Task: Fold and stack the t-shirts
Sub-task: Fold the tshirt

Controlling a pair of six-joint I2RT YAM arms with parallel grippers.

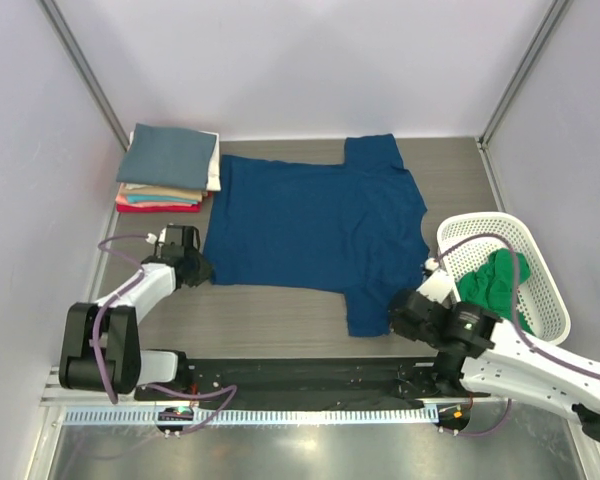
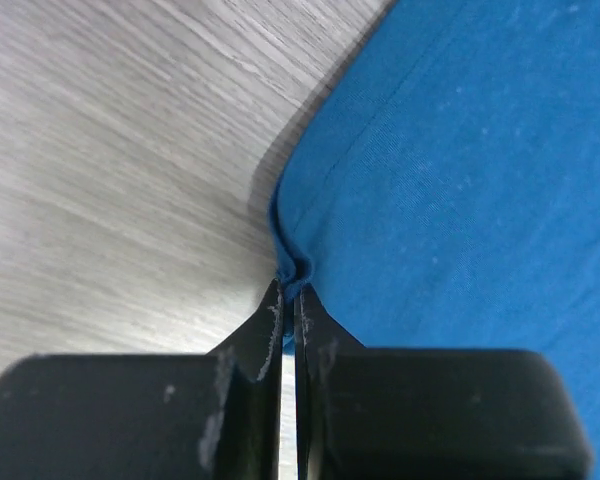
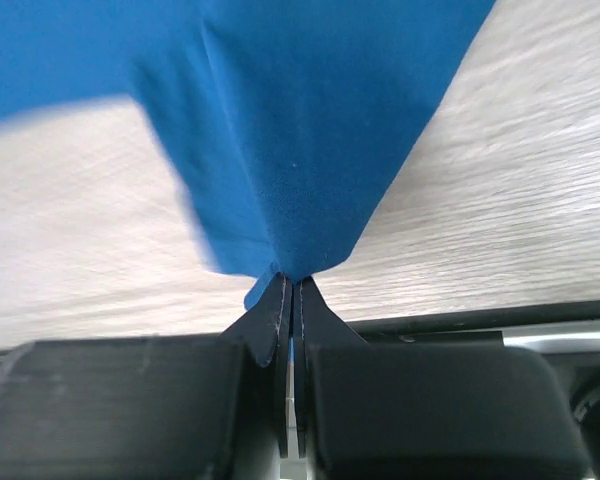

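A navy blue t-shirt (image 1: 310,225) lies spread flat in the middle of the table, plain side up. My left gripper (image 1: 198,270) is shut on its near left hem corner, a small bunch of cloth (image 2: 292,268) pinched between the fingertips. My right gripper (image 1: 400,312) is shut on the near sleeve's corner, and the cloth (image 3: 300,150) hangs lifted from the jaws. A bright green t-shirt (image 1: 495,280) sits crumpled in the basket. A stack of folded t-shirts (image 1: 170,168) lies at the far left, slate-blue on top, with tan, teal, red and white below.
A white plastic mesh basket (image 1: 545,270) stands at the right, close to my right arm. Grey walls enclose the table on three sides. A black rail (image 1: 310,375) runs along the near edge.
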